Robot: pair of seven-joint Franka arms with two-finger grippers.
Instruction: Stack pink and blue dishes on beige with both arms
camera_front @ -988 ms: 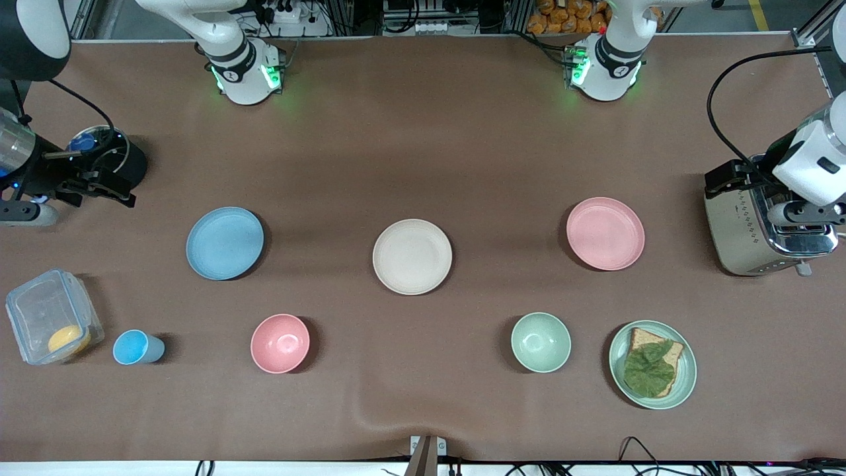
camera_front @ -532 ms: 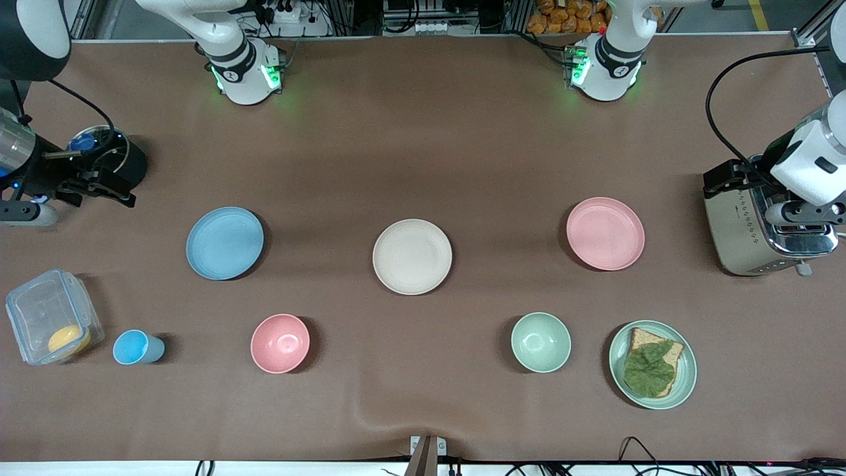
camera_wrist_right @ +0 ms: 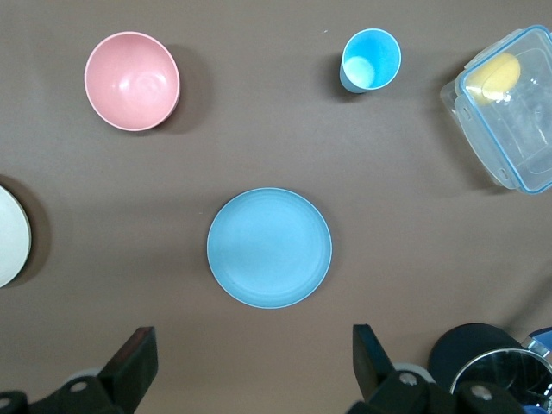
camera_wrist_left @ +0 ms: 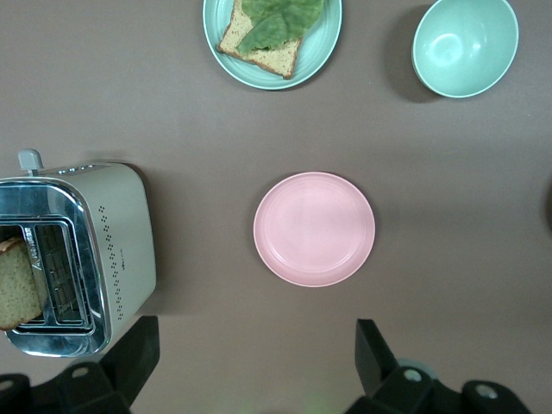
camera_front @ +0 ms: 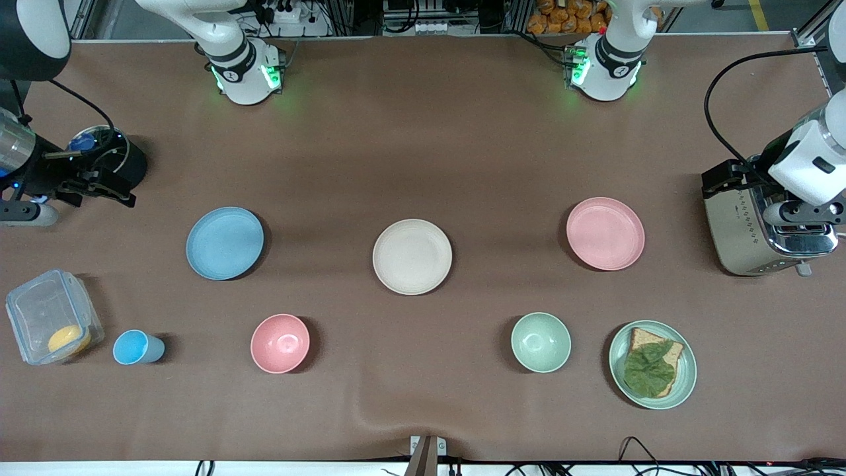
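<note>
Flanking the beige plate (camera_front: pixel 412 256), blue plate (camera_front: pixel 225 242) and pink plate (camera_front: pixel 605 233) lie unobstructed; both end effectors spread wide, empty.

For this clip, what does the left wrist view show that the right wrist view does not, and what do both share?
Only the left wrist view: the pink plate, toaster holding bread, green bowl, and green plate with bread and lettuce.

Only the right wrist view: the blue plate, pink bowl, blue cup, clear container, and the beige plate's edge.

Both: brown table, and that arm's own open pincer, left pincer, right pincer.
</note>
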